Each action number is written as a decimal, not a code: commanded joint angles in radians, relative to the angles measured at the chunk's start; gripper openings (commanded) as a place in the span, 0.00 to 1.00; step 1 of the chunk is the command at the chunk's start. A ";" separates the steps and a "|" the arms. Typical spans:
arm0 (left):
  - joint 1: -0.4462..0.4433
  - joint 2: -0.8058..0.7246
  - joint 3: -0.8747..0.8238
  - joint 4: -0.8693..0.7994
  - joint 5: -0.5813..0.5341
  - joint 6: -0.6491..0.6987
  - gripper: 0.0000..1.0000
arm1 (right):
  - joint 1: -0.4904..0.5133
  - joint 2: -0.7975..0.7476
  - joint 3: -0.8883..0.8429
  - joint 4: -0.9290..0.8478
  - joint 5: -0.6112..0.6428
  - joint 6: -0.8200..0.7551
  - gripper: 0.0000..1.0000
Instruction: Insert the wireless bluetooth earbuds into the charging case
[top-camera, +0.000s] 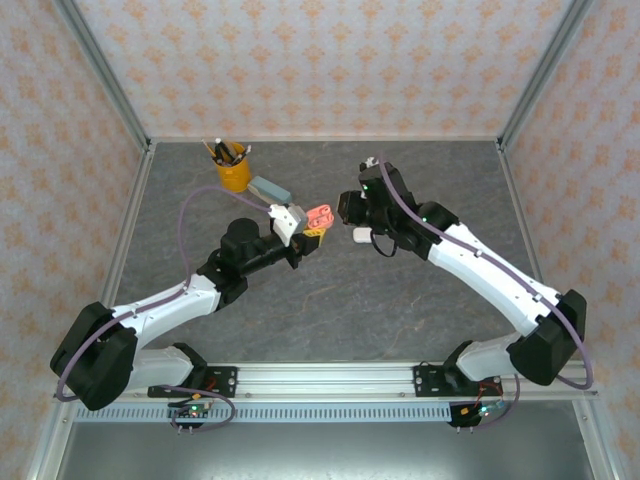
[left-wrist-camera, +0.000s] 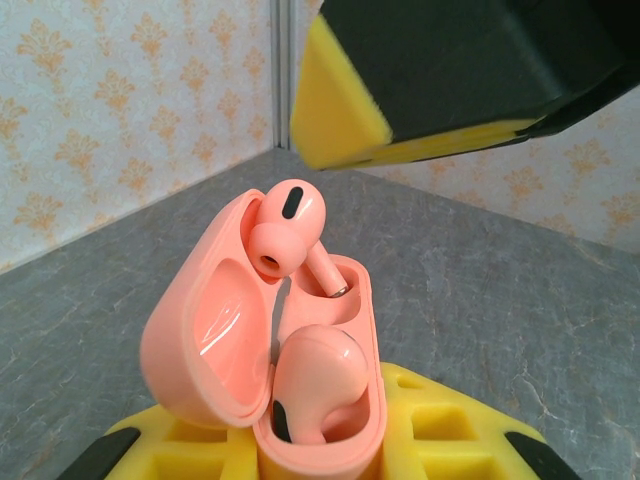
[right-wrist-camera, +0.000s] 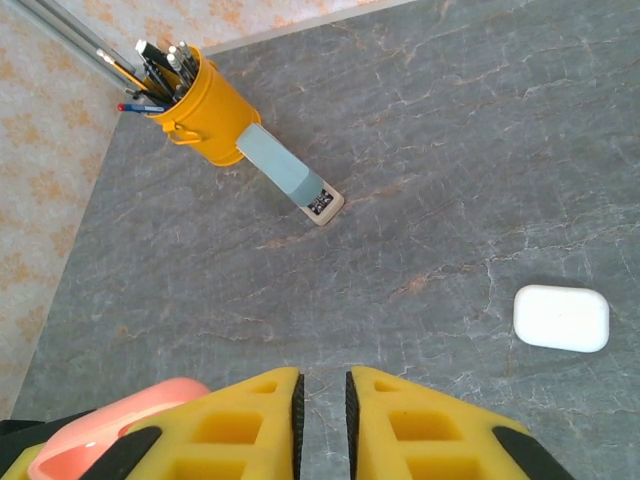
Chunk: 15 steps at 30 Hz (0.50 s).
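My left gripper (top-camera: 300, 236) is shut on the salmon-pink charging case (left-wrist-camera: 200, 340), held up off the table with its lid open. One pink earbud (left-wrist-camera: 315, 385) sits in the near well. A second pink earbud (left-wrist-camera: 285, 230) stands tilted, with its stem down in the far well and its head up against the lid. My right gripper (top-camera: 345, 212) hovers just above and to the right of the case. Its yellow fingers (left-wrist-camera: 340, 110) show at the top of the left wrist view. The right gripper (right-wrist-camera: 322, 400) has its pads nearly together, nothing between them, and the case (right-wrist-camera: 90, 425) to its left.
A closed white case (right-wrist-camera: 561, 318) lies on the grey table under the right arm (top-camera: 361, 236). A yellow cup of pens (top-camera: 233, 172) stands at the back left, with a grey-blue block (top-camera: 268, 187) next to it. Walls close in the back and both sides.
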 joint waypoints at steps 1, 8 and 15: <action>-0.009 -0.006 0.036 0.002 0.019 0.016 0.00 | -0.006 0.005 0.044 -0.007 -0.021 0.006 0.20; -0.009 0.003 0.041 0.005 0.021 0.013 0.00 | -0.006 0.024 0.052 -0.005 -0.067 -0.004 0.20; -0.009 0.014 0.047 0.004 0.019 0.011 0.00 | -0.006 0.024 0.048 -0.012 -0.120 -0.019 0.18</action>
